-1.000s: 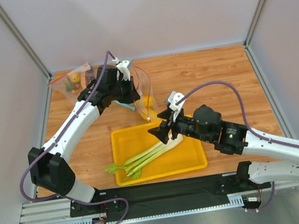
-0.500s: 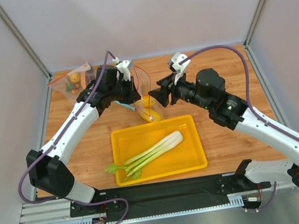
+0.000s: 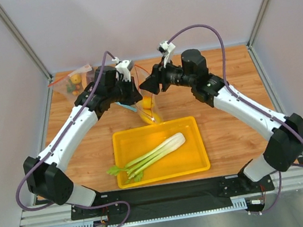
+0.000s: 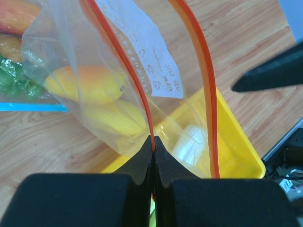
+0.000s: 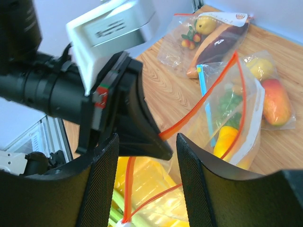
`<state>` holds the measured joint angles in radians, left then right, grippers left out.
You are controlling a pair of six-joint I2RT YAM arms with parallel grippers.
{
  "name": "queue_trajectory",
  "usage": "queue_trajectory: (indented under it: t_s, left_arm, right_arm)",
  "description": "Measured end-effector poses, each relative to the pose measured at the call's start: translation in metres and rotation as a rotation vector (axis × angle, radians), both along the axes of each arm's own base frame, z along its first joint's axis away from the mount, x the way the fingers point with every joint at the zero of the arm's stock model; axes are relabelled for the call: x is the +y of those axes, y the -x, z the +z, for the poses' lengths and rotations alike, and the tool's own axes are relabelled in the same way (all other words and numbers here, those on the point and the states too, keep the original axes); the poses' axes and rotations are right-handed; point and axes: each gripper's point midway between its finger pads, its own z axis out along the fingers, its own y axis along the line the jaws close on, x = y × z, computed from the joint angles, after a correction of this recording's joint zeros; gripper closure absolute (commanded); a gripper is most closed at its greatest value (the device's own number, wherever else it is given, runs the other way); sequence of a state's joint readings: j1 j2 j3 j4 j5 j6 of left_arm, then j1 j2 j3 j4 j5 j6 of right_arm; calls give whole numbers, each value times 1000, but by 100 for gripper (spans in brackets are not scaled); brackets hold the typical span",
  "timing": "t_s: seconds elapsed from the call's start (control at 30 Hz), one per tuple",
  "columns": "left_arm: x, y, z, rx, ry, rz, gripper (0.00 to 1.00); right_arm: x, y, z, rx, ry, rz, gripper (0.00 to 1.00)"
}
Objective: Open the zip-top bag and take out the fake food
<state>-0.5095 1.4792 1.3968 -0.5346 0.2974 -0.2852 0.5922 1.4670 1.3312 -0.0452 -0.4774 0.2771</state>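
Wood-grain tabletop, pale walls all round: your zip-top bag (image 4: pixel 156 61) hangs near the middle of the far edge, just beyond the far rim of the yellow tray (image 3: pixel 200 163). Your left tool (image 4: pixel 152 142) is pinched together on the near run of the red-orange strip (image 4: pixel 128 71), holding the mouth up. Your right tool (image 3: pixel 148 85) hovers at the mouth, jaws partly apart, with nothing gripped that shows.

1 celery stalk (image 3: pixel 152 155) lies in the tray. An orange fruit (image 4: pixel 90 82) and a yellow fruit (image 4: pixel 113 118) sit low in the bag, so 2 pieces are left to take.

Expect the film to be thin, limp and slippery, crumpling rather than resisting. The strip looks like its only firm part, so take the free far lip there. Both fruits look hard, smooth and light, likely to squirt out of a pinch. Close across the short width, not the ends.
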Motion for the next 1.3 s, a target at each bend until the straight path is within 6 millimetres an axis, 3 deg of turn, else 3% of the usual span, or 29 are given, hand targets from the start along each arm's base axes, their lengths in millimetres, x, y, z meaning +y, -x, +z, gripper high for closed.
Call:
queue_trajectory:
  t_s: [0.2,0.3,0.47,0.97,1.1,1.3]
  left_arm:
    - [0,2,-3,7,-2,-4,100]
    - [1,6,-6,9,-8,-2,100]
    - [10,10,-12,6,-32,26,100]
    - [31,12,-24,-9,-92,109,100]
    - [31,12,-23,-12,-88,109,100]
    - [31,12,-23,-11,-86,109,100]
  right_arm:
    - [12,-32,-8,60,7,3,47]
    - [15,-41,-23,103,48,-9,47]
    - [11,-46,-54,165,127,-39,47]
    - [-15,-64,-114,189,365,-173,46]
    - [-6,-60,-118,169,412,-150,46]
    - [23,-42,-103,72,431,-55,44]
